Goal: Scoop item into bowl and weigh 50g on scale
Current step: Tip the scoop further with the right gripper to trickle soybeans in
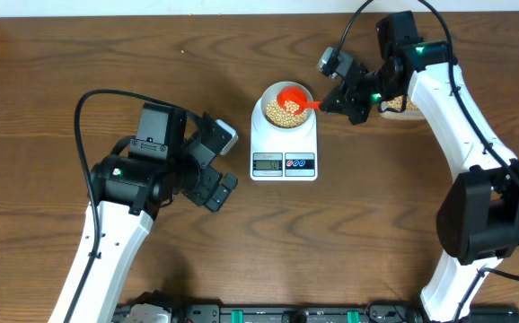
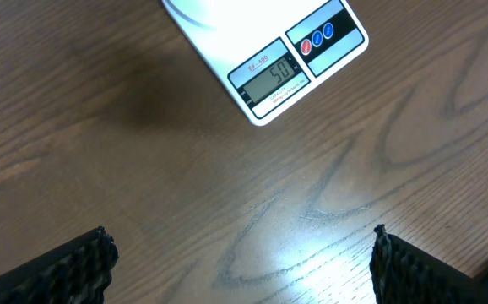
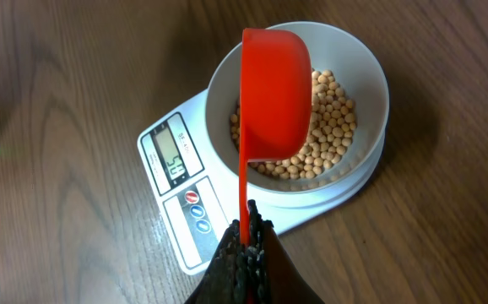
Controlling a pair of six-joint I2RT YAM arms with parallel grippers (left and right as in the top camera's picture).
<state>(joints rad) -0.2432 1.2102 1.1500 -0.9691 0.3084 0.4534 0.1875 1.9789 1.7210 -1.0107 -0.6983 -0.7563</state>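
The pale bowl (image 1: pixel 269 97) stands on the white scale (image 1: pixel 283 144) and holds a heap of beige beans (image 1: pixel 282 111). My right gripper (image 1: pixel 338 100) is shut on the handle of a red scoop (image 1: pixel 293 96), which is tipped on its side over the bowl. In the right wrist view the scoop (image 3: pixel 273 93) hangs above the beans (image 3: pixel 324 135) in the bowl (image 3: pixel 371 93), and the gripper (image 3: pixel 248 232) clamps the handle. The scale's display (image 2: pixel 271 78) seems to read 50. My left gripper (image 2: pixel 240 253) is open over bare wood, left of the scale.
A clear tub with more beans (image 1: pixel 398 105) sits at the back right, partly hidden behind my right arm. The scale's three round buttons (image 2: pixel 317 38) face the front edge.
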